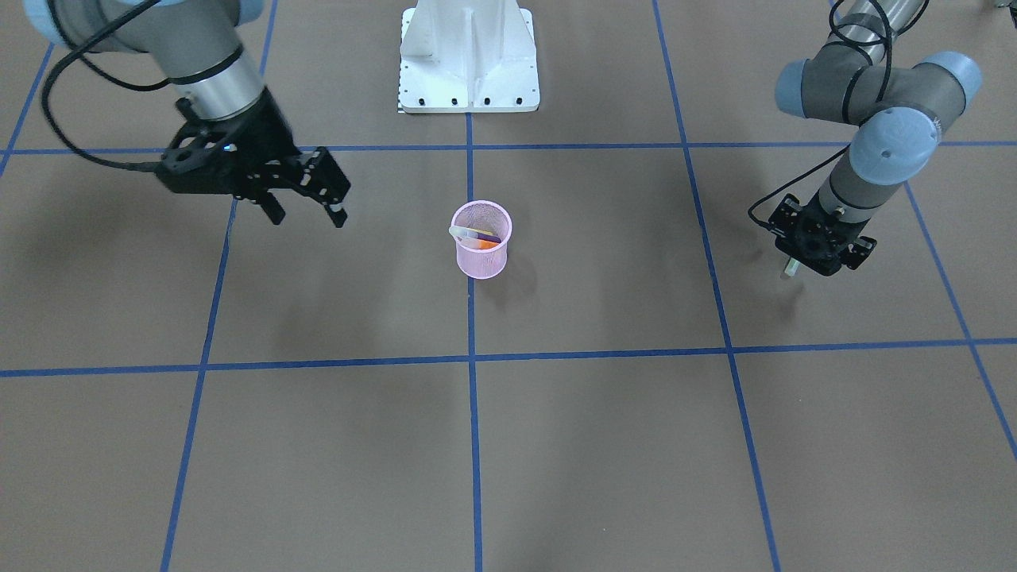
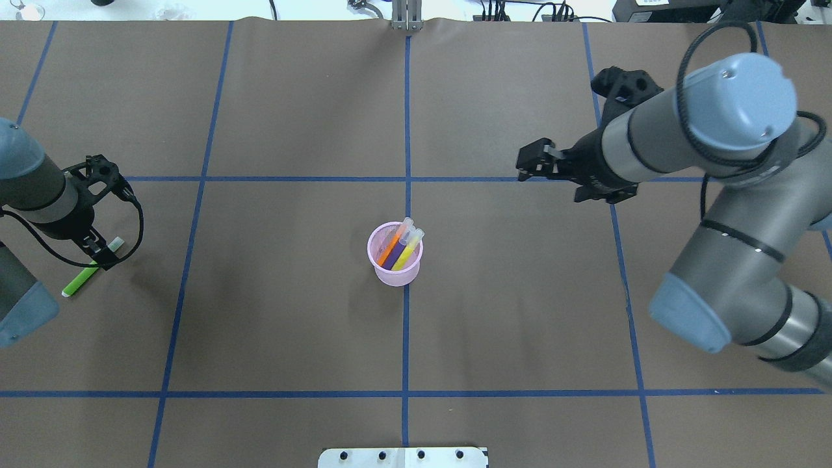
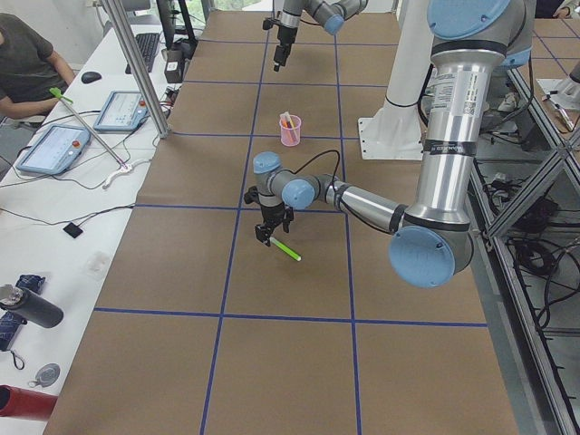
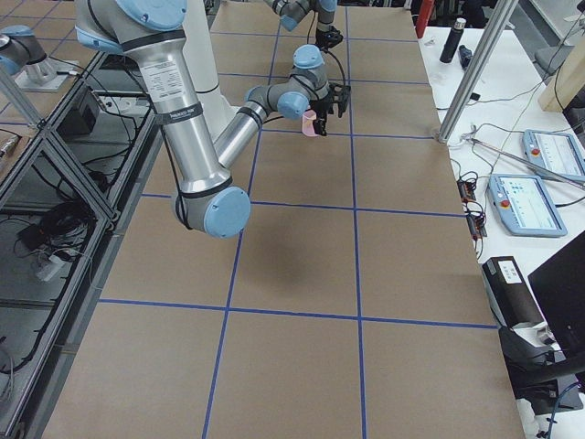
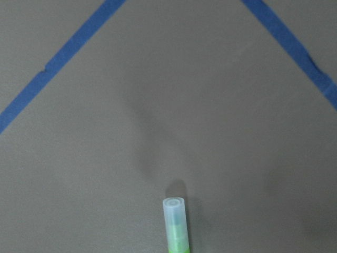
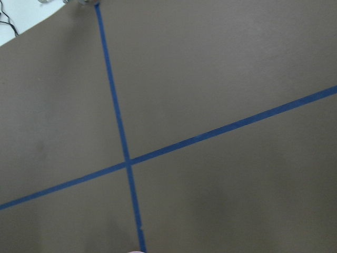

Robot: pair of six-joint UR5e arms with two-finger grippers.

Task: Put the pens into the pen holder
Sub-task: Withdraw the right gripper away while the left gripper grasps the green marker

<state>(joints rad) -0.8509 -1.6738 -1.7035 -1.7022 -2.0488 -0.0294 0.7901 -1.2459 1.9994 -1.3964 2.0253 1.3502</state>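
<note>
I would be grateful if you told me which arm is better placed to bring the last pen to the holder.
Left. The left pincer sits right at the green pen, the only one outside the pen holder. The right pincer hangs open and empty on the holder's other side.

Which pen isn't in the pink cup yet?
The green pen, under the left gripper away from the cup; orange, purple and yellow ones stand inside it.

Even bright light, soft shadows.
</note>
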